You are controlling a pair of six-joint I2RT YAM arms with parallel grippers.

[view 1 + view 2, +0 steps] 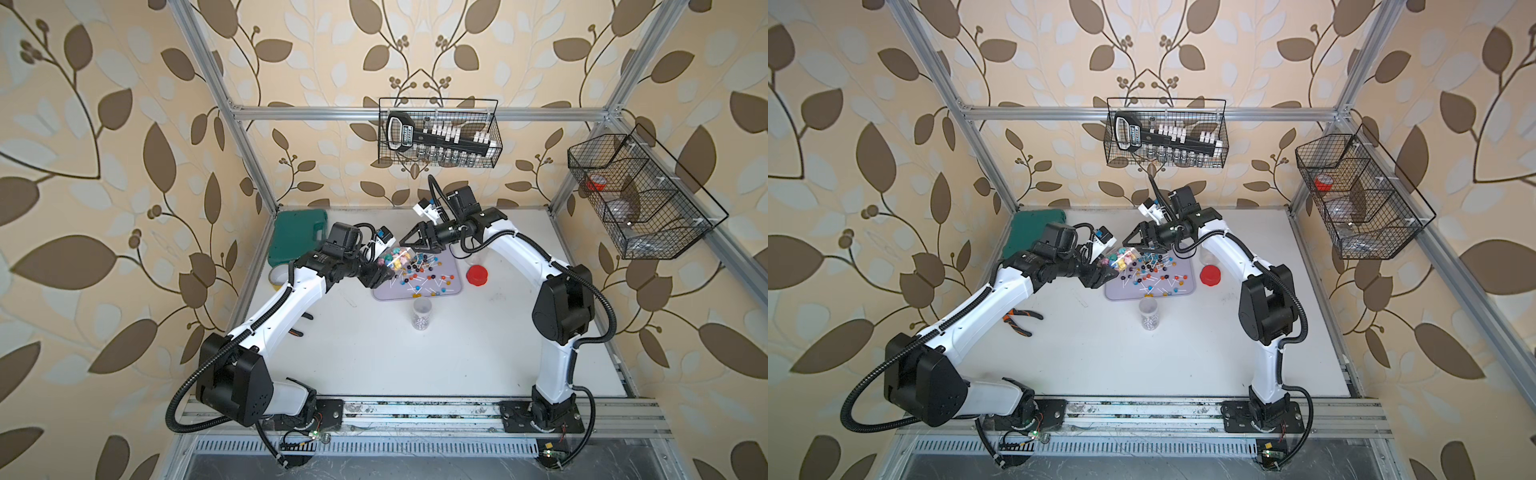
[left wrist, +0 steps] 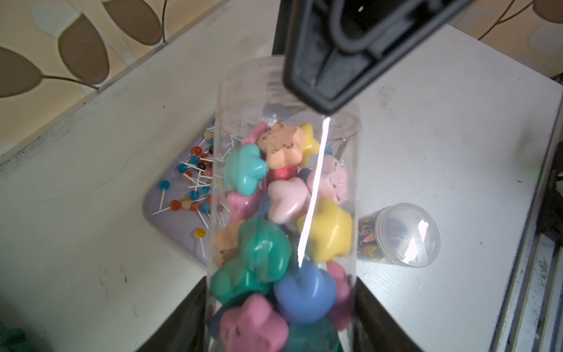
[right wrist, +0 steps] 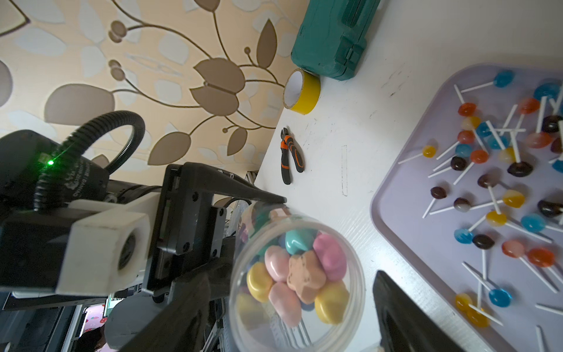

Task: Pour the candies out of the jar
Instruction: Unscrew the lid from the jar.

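My left gripper [image 1: 381,273] clamps the jar [image 1: 395,257] of star candies [image 2: 283,201], tipped at the tray's [image 1: 451,284] edge; my right gripper [image 1: 409,241] gapes at its mouth.

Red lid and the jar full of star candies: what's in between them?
The purple tray, scattered with lollipops, lies between the red lid and the star jar. Both top views show it.

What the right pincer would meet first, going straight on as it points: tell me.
The jar held by the left pincer: its lidded mouth faces the right pincer, star candies just inside. Whether they touch is unclear.
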